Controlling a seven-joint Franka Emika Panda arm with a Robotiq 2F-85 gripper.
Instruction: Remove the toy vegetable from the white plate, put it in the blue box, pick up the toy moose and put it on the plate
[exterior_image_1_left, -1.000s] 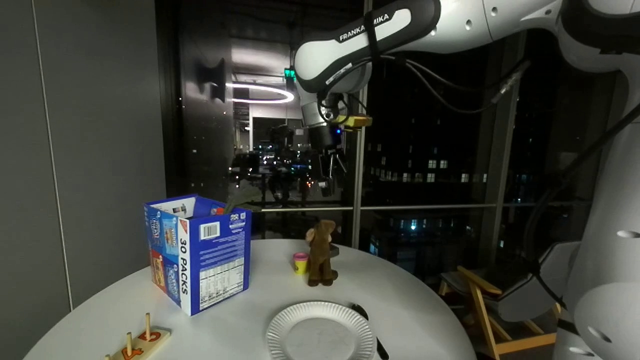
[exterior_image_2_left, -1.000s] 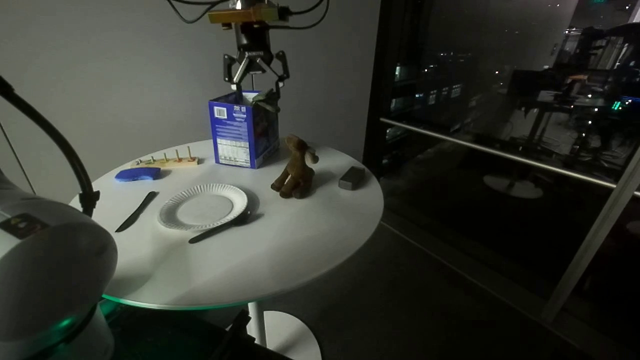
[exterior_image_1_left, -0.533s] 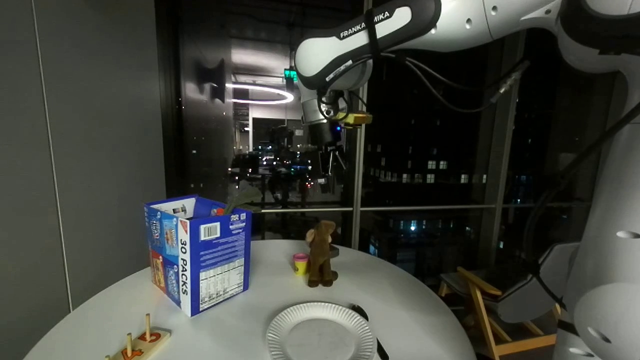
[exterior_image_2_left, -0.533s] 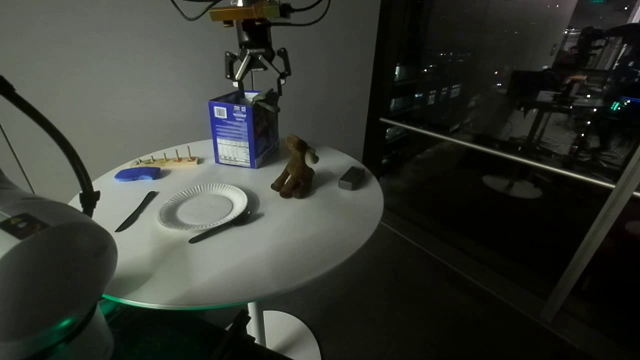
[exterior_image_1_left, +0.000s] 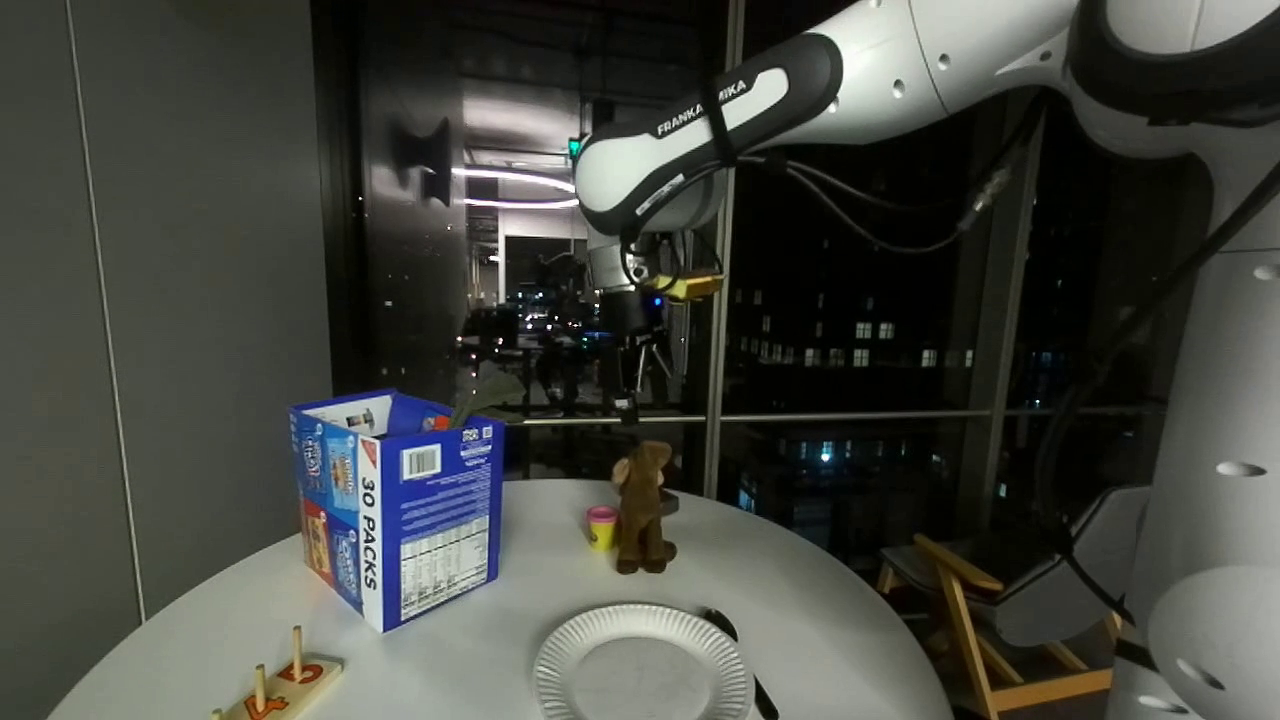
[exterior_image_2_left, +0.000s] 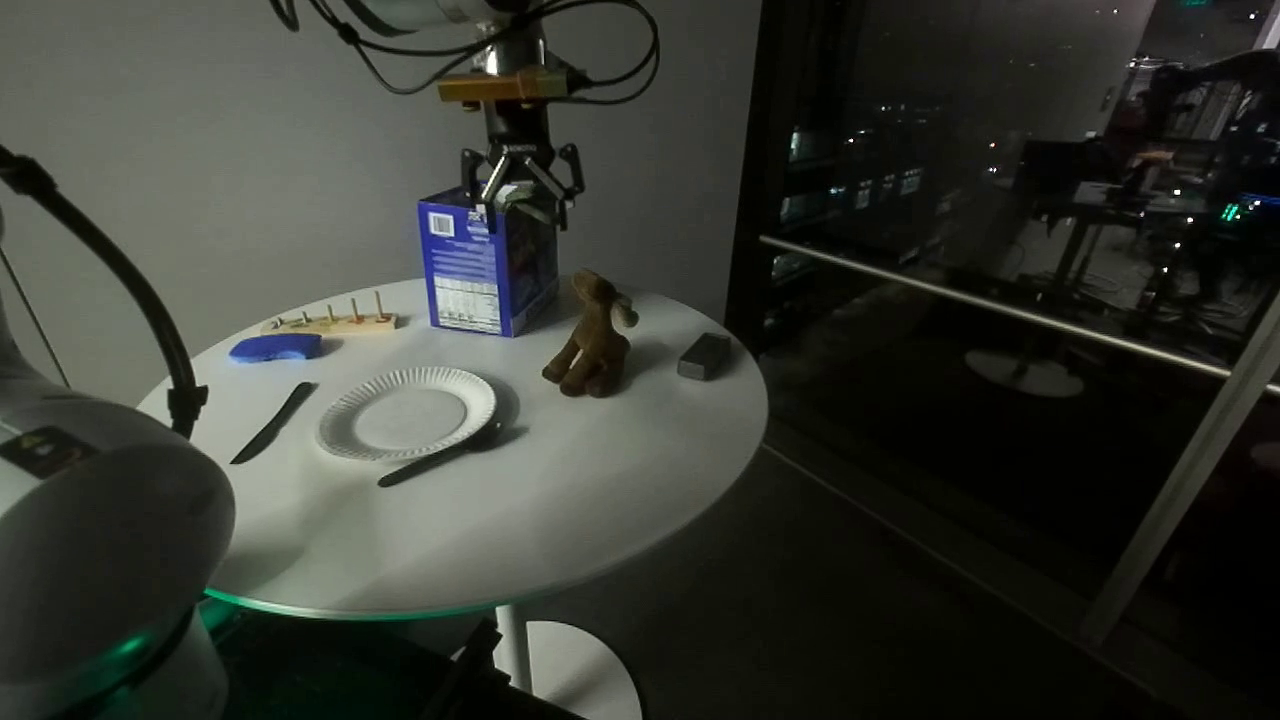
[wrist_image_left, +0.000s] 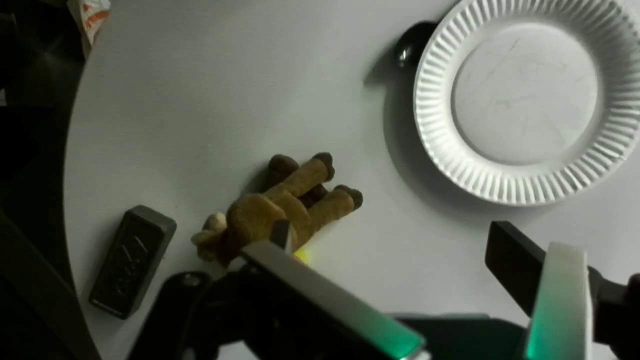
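Two empty jaws gape wide on the black metal gripper (exterior_image_2_left: 526, 218); presumably to straddle the long-legged brown plush moose (exterior_image_2_left: 596, 340) for the round white paper plate (exterior_image_2_left: 405, 413).

Vegetable (exterior_image_1_left: 487, 396) in box (exterior_image_1_left: 448, 520), moose (exterior_image_1_left: 641, 510) near plate (exterior_image_1_left: 642, 678)

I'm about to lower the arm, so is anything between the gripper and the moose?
Nothing visible stands between the open gripper and the toy moose, which sits lower; the yellow tub beside the moose is shorter than it.
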